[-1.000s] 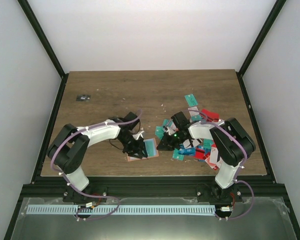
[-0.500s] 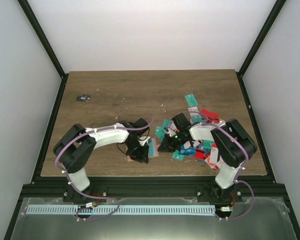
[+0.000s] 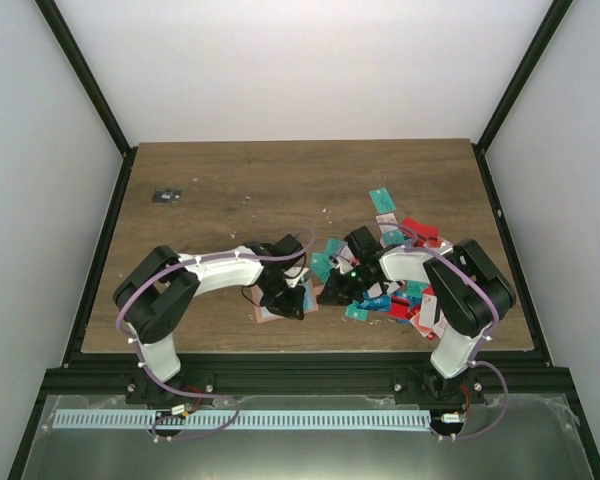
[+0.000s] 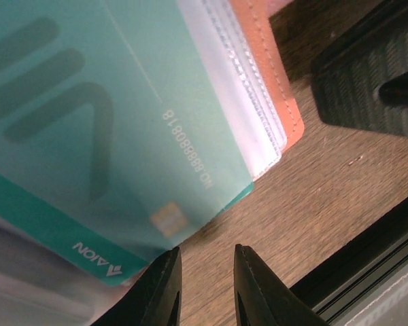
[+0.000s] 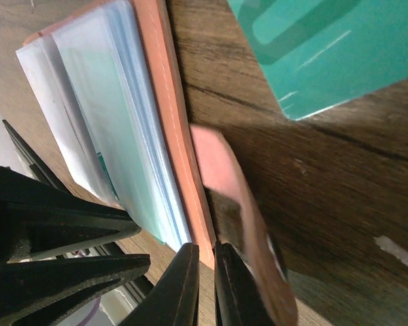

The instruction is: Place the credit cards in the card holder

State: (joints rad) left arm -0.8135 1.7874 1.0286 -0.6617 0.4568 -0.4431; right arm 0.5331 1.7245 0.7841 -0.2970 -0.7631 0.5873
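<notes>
Top view: the two grippers are covering most of the card holder; only its salmon border and bits of the white and blue sleeves are showing. The left wrist view is cropping the holder hard, and its lower-left corner is blurring out. A teal card is sitting inside a clear sleeve.

The right gripper is sitting almost closed, with the holder's salmon corner meeting the gap. I can't tell if it is pinching it.

The left gripper is showing a narrow gap with bare wood between the tips. It is gripping nothing and hovering just off the holder's sleeve edge.

The holder is lying open near the desk's near edge, a bit left of centre, between both grippers. Its tab is lying just beside the right gripper.

The loose credit cards are lying piled toward the right edge.

Both arms are reaching inward, low over the wood, with the wrists converging.
</notes>
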